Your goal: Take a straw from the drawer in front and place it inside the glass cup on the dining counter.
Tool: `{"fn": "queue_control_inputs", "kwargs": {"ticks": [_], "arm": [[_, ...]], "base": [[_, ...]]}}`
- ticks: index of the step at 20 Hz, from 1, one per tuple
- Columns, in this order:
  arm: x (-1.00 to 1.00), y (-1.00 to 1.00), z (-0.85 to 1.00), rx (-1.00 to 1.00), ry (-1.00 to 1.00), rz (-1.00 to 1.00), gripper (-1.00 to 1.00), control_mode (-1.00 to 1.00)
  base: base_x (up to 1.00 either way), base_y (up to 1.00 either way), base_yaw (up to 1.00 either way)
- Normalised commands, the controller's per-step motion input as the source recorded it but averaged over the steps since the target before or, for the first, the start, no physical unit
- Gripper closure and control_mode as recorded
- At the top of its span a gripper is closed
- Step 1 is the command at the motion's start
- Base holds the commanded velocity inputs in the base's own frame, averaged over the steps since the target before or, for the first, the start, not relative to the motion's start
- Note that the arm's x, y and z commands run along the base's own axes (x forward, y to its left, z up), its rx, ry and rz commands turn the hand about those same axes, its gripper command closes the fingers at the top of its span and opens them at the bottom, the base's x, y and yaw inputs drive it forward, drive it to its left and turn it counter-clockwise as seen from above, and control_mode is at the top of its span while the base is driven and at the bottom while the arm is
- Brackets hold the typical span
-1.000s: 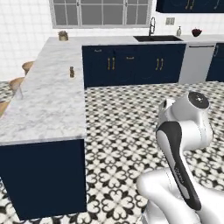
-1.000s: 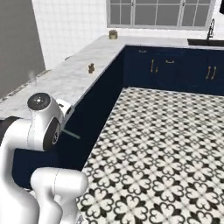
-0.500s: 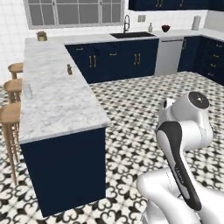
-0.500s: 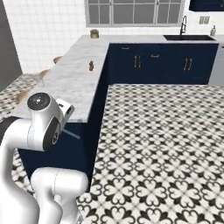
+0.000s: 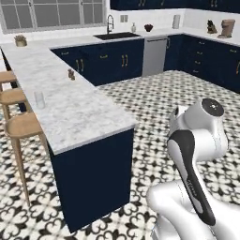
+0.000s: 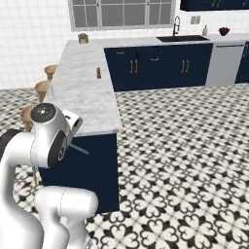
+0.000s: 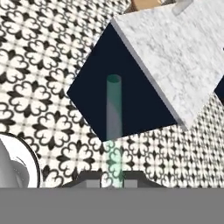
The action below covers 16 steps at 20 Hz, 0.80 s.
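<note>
My gripper is shut on the straw, a thin pale greenish stick that points away from the fingertips toward the navy end of the dining counter. In the right base view the straw pokes out past my white arm, just off the counter's end. The glass cup stands upright on the dining counter near its stool-side edge, well beyond the straw. Its base seems to peek in at the top of the hand view as the glass cup. The drawer is out of view.
Round wooden stools line the counter's left side. A small brown shaker stands farther along the top, and a potted plant at its far end. The black sink and navy cabinets run along the back wall. Patterned floor lies open to the right.
The whole picture has shifted because the base moved; the counter's end now stands more to the right. The straw stays in the shut gripper.
</note>
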Motion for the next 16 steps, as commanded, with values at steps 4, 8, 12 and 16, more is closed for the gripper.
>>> {"fn": "queue_control_inputs", "kwargs": {"ticks": [4,8,12,16], "arm": [[0.0,0.0,0.0,0.0,0.0,0.0,1.0,1.0],[0.0,0.0,0.0,0.0,0.0,0.0,1.0,1.0],[0.0,0.0,0.0,0.0,0.0,0.0,1.0,1.0],[0.0,0.0,0.0,0.0,0.0,0.0,1.0,1.0]], "base": [[-0.01,1.0,-0.39],[0.0,1.0,-0.4],[0.0,1.0,-0.43],[0.0,1.0,-0.44]]}}
